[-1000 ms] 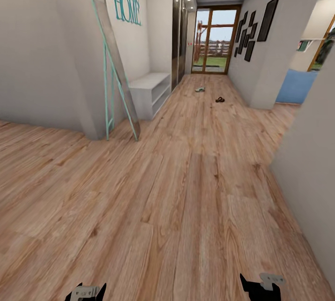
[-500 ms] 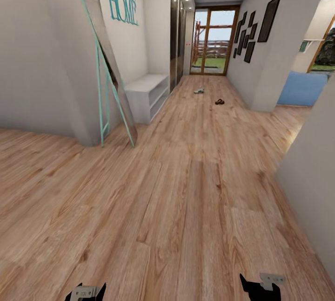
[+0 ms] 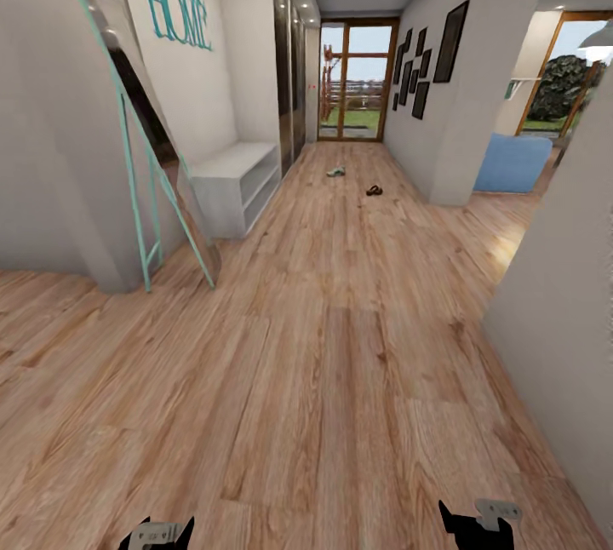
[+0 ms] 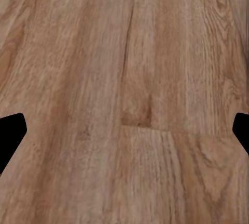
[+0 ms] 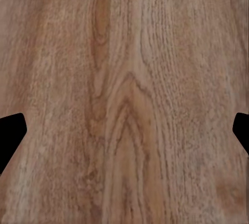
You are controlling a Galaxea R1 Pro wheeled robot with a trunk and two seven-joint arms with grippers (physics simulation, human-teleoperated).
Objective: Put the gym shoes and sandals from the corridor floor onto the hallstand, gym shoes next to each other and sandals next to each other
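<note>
Far down the corridor floor (image 3: 340, 346), a gym shoe (image 3: 337, 171) lies as a small white and green shape. A dark brown sandal (image 3: 374, 190) rests a little nearer and to its right. Both are too small to make out in detail. The hallstand is in view. My left gripper (image 3: 157, 533) and right gripper (image 3: 477, 520) sit low at the picture's bottom edge, far from the shoes. In the wrist views the left gripper (image 4: 124, 130) and right gripper (image 5: 124, 130) hang open over bare planks, with the dark fingertips (image 4: 10, 135) spread wide apart.
The plain low white hallstand (image 3: 230, 184) stands against the left wall. A mint-framed mirror (image 3: 145, 141) leans in front of it. A grey wall corner (image 3: 553, 312) juts in close on the right. Glass doors (image 3: 349, 82) end the corridor. A blue seat (image 3: 511, 163) is at the right.
The whole picture has shifted left and the side room at the right shows more, so the camera has moved. Both grippers keep their places in the view.
</note>
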